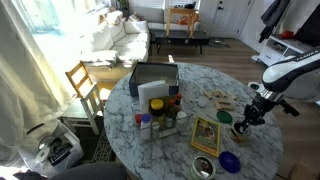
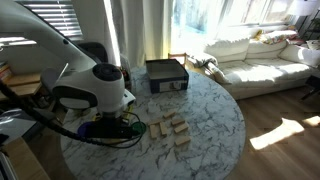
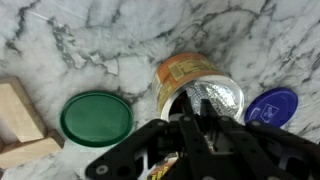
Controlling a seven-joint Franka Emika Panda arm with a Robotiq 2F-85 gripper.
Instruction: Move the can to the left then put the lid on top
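Note:
The can (image 3: pixel 185 70) is a short round tin with an orange label and a silvery foil inside. It stands on the marble table in the middle of the wrist view. In an exterior view it shows as a dark tin (image 1: pixel 243 129) under the gripper (image 1: pixel 243 121). My gripper (image 3: pixel 195 118) has its fingers close together on the near rim of the can. The green lid (image 3: pixel 96 117) lies flat on the table beside the can and apart from it; it also shows in an exterior view (image 1: pixel 224 116). In the exterior view behind the arm, the arm hides most of the can and part of the lid.
A blue-purple disc (image 3: pixel 272 106) lies on the other side of the can. Wooden blocks (image 3: pixel 20 120) lie past the green lid. A silvery tin (image 1: pixel 203 167), a yellow booklet (image 1: pixel 205 135), small jars and a black box (image 1: pixel 155 78) stand on the round table (image 1: pixel 190 80).

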